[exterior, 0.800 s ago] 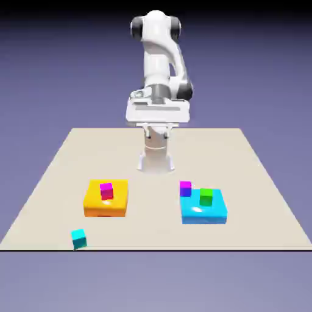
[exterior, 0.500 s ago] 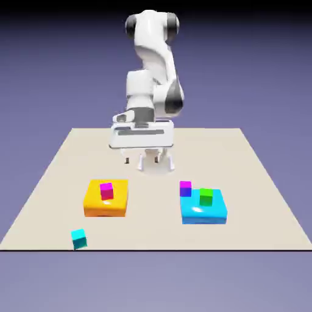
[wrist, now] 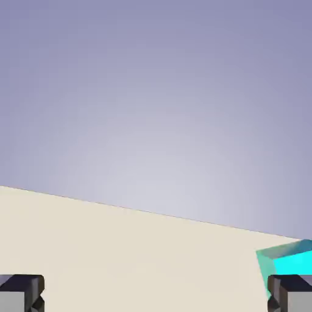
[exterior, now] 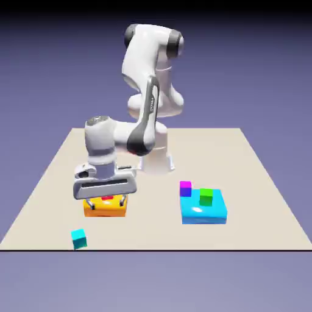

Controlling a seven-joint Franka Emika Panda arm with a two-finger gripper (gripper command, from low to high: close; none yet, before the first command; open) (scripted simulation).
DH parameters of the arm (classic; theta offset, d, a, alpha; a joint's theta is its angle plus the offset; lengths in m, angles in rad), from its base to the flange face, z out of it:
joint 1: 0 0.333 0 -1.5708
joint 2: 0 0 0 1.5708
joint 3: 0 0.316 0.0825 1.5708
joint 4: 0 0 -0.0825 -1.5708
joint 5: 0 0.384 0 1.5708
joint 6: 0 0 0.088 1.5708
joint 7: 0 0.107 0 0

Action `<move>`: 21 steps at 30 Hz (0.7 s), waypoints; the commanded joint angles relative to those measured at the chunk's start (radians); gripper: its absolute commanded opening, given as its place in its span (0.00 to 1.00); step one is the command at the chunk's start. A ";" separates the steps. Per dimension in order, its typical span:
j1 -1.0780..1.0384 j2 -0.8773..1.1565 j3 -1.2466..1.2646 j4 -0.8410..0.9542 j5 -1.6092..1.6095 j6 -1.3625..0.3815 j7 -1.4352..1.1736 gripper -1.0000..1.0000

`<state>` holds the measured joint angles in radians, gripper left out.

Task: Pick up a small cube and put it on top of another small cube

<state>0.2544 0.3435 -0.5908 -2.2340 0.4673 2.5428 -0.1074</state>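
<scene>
Teal cube, exterior view: the teal cube (exterior: 78, 238) is sitting alone near the table's (exterior: 256, 183) front edge, toward the exterior view's left corner, where it was in the earlier frames.
Arm, exterior view: the white arm (exterior: 146, 116) is now reaching down and toward the exterior view's left; half a second ago the hand was hanging higher, in front of the base.
Gripper, exterior view: the gripper (exterior: 106, 201) is hovering over the orange slab (exterior: 103, 210), jaws spread wide, gripping nothing.
Orange slab: it is carrying a magenta cube, now almost hidden behind the hand.
Blue slab: the blue slab (exterior: 204, 210) is carrying the green cube (exterior: 206, 196) near its back edge.
Magenta-topped cube: the magenta-topped cube (exterior: 185, 188) is resting on the blue slab's back left corner.
Hand view: both grey fingertips (wrist: 21, 292) are showing at the bottom corners, far apart; the teal cube (wrist: 286, 261) is appearing at the right edge, on the table (wrist: 122, 256).
</scene>
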 commanded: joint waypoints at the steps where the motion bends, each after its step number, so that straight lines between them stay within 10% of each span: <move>1: 0.010 0.036 -0.023 0.023 0.019 -0.020 -0.034 0.50; 17: 0.022 0.533 -0.149 0.292 0.311 -0.125 -0.436 0.50; 18: 0.022 0.533 -0.149 0.292 0.311 -0.125 -0.436 0.00; 21: 0.073 0.460 -0.217 0.272 0.251 -0.182 -0.403 0.00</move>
<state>0.3272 0.8039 -0.8079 -1.9618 0.7194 2.3601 -0.5111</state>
